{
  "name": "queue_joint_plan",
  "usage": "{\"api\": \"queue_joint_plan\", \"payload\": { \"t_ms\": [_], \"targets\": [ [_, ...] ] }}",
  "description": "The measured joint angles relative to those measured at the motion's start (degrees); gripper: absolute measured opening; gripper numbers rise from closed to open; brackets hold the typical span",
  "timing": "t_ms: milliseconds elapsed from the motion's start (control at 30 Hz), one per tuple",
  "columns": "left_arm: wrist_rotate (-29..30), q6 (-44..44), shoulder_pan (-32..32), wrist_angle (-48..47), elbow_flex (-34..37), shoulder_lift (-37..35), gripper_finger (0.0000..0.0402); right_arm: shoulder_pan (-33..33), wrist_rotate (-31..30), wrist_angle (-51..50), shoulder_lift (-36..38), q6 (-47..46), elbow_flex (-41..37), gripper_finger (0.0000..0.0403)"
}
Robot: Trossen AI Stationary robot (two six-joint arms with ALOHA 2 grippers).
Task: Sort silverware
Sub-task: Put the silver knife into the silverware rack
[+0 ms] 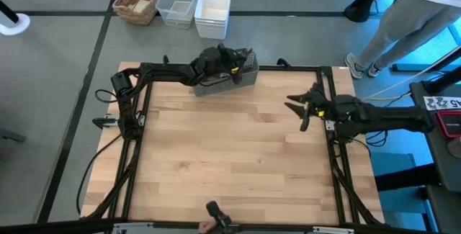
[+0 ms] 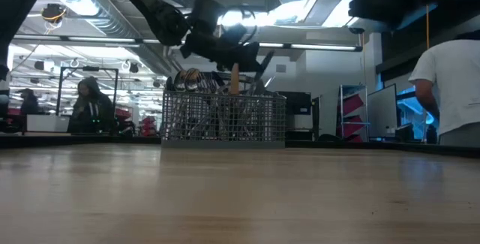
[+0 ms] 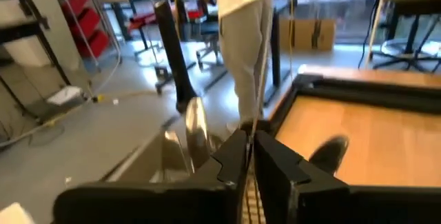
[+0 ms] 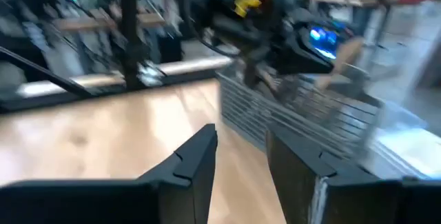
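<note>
The grey mesh caddy [image 1: 229,79] [image 2: 223,118] stands on its base at the table's far edge. Several pieces of silverware [image 2: 192,80] stand upright in it; a spoon [image 3: 196,129] sticks up beside my left fingers. My left gripper [image 1: 232,60] [image 3: 253,163] hovers right above the caddy, shut on a thin piece. My right gripper [image 1: 297,109] [image 4: 241,160] is open, in the air over the table's right side, facing the caddy [image 4: 313,117] and apart from it. My left gripper pinches a thin piece of silverware [image 3: 253,141] between its two fingers, coming from the side over the caddy. In the low view the piece [image 2: 235,80] hangs upright below the fingers, its lower end down among the pieces in the caddy. Fork, knife or spoon, I cannot tell.
A black frame [image 1: 328,83] borders the wooden tabletop [image 1: 230,155]. On the floor beyond the far edge stand a wicker basket [image 1: 137,0], a clear bin [image 1: 178,2] and a white bin [image 1: 212,12]. A person [image 1: 414,14] stands past the far right corner.
</note>
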State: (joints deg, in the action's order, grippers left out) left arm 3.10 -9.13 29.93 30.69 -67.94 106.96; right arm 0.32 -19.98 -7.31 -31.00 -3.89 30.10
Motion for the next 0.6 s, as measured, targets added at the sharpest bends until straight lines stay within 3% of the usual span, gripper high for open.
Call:
{"api": "queue_joint_plan", "payload": {
  "t_ms": [233, 600],
  "targets": [
    [3.6, -0.2, -1.3, -4.5, -0.1, -0.2, 0.0066, 0.0, 3.6, 17.3, 5.4, -3.5, -13.0, 0.0131],
    [5.5, 15.0, -2.2, -8.0, 0.0, -3.4, 0.0175, 0.0, 5.7, 17.6, 8.4, -11.2, -18.5, 0.0131]
  ]
}}
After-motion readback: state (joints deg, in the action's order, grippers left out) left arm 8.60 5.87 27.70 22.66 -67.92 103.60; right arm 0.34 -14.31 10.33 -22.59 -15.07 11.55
